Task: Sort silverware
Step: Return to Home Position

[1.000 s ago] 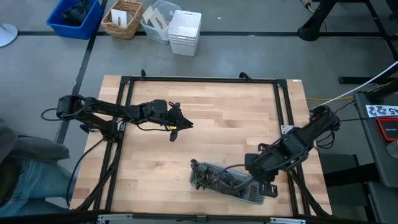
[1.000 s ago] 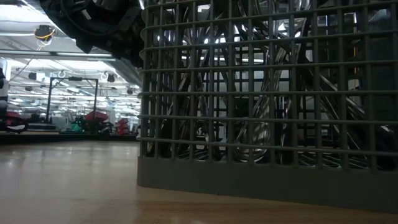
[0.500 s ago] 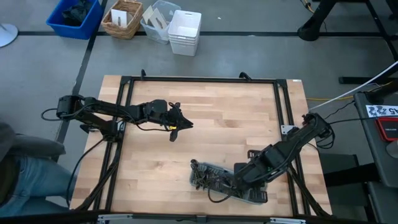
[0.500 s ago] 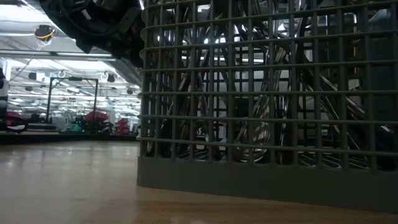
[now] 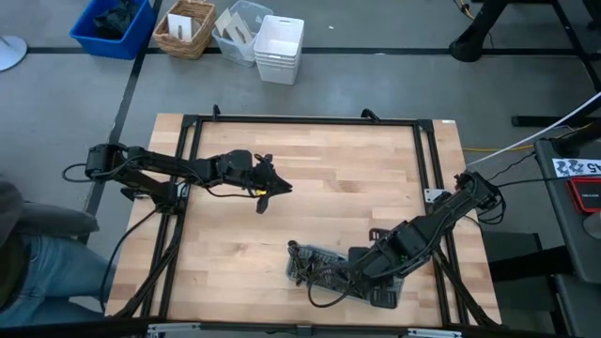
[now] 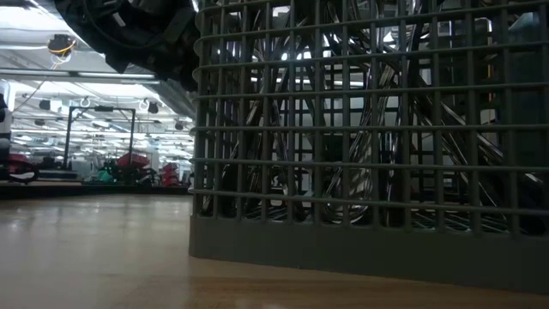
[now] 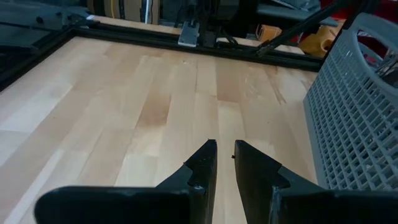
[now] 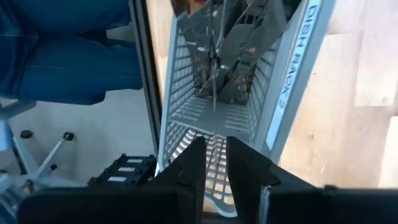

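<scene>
Even, soft light falls from overhead onto my tabletop (image 5: 319, 188), so my arms cast only faint shadows. Level with the surface, the mesh tray (image 6: 369, 172) stands nearly in silhouette against bright ceiling lamps behind it, and the silverware (image 6: 343, 103) catches thin glints. Close to my wrists, my end effector fingers (image 7: 205, 168) look soft and slightly blurred.

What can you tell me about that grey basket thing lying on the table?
The basket is a long grey grid of what looks like plastic, lying near the front edge of the wooden table. One side reads DISH RACK. Shiny silverware is piled inside, crossing at angles behind the bars. The right gripper, fingers nearly together, hangs over it and points inside; whether it touches the basket cannot be seen. The left gripper waits farther back on the table.
</scene>
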